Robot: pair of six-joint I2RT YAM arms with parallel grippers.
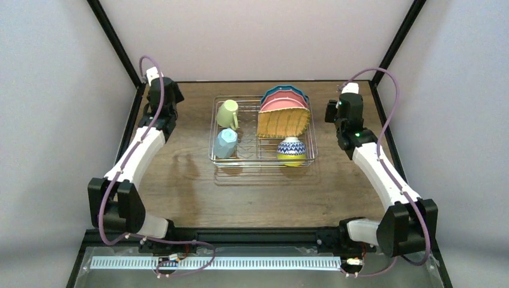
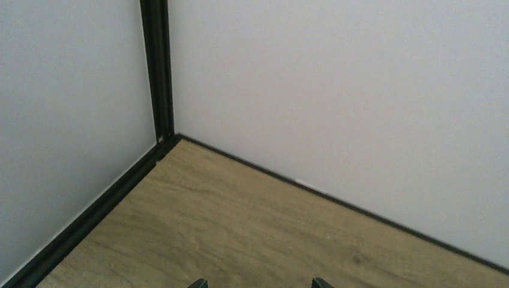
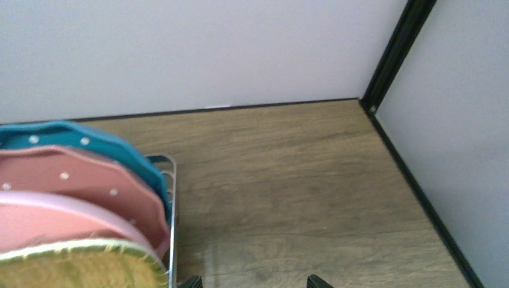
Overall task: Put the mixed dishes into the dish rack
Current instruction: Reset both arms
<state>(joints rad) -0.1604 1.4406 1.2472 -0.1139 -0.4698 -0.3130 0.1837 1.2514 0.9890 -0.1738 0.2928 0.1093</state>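
Where the dishes are: all in view sit inside the dish rack point(image 1: 264, 162). The pale green mug point(image 1: 227, 113) and light blue mug point(image 1: 226, 143) are at its left. The blue dotted plate point(image 1: 286, 90), pink plates point(image 1: 281, 103) and woven tan plate point(image 1: 283, 122) stand on edge at its far right. The blue-patterned bowl point(image 1: 292, 147) sits over a lime bowl point(image 1: 292, 159) at its near right.
Handling: the glazed pieces look stiff, slick and easy to chip, so a plate is best pinched at its top rim and a mug at its wall. The woven plate looks light and rough, so it should grip easily.
Left arm: stretched to the far left of the rack and well apart from it, wrist aimed at the bare worktop point(image 2: 252, 234) corner.
Left gripper point(image 2: 259, 283): jaws spread wide, nothing between them.
Right arm: raised just beside the rack's far right end, wrist looking past the plate tops.
Right gripper point(image 3: 253, 282): jaws apart and empty.
Progress: loading looks finished, judging by the rack.
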